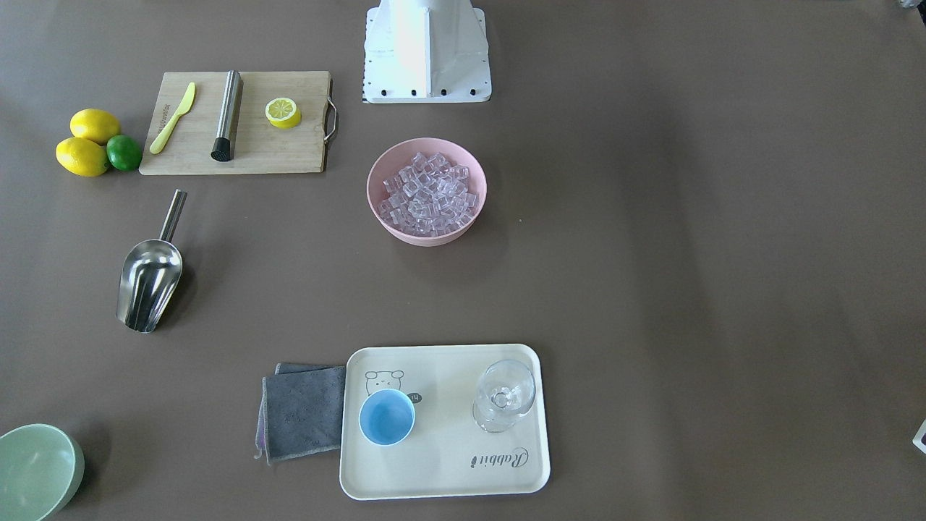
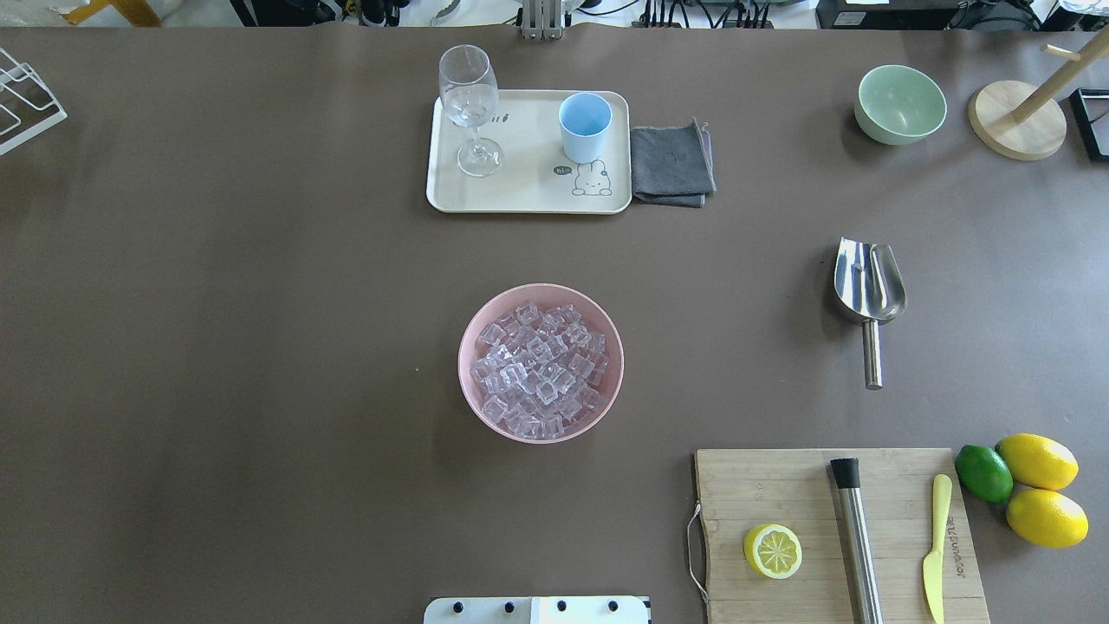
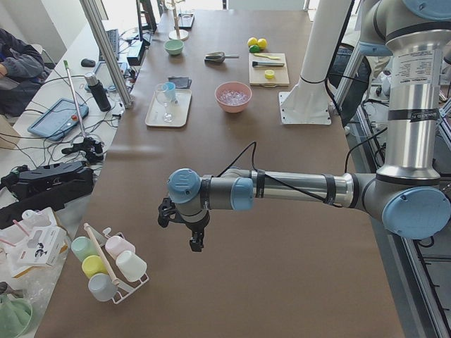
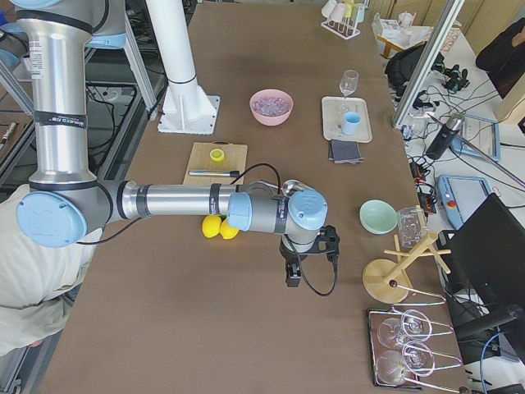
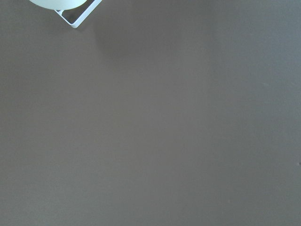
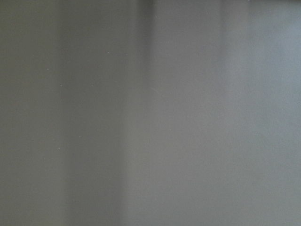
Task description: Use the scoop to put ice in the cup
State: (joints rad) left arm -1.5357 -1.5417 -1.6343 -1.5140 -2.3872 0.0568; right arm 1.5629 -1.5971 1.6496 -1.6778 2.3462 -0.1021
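Note:
The ice (image 2: 539, 368) fills a pink bowl (image 2: 472, 347) at the table's middle. The light-blue cup (image 2: 584, 126) stands upright on a cream tray (image 2: 520, 195) at the far side. The steel scoop (image 2: 869, 286) lies flat on the table on my right side, with its handle toward me. My left gripper (image 3: 194, 243) hangs over bare table at the left end, far from all of these. My right gripper (image 4: 292, 277) hangs over the right end, beyond the lemons. Both show only in side views, so I cannot tell whether they are open or shut.
A stemmed glass (image 2: 469, 104) shares the tray, and a grey cloth (image 2: 671, 165) lies beside it. A green bowl (image 2: 899, 104) sits at the far right. A cutting board (image 2: 780, 485) holds a lemon half, a steel cylinder and a yellow knife. Lemons and a lime (image 2: 982, 472) lie beside it.

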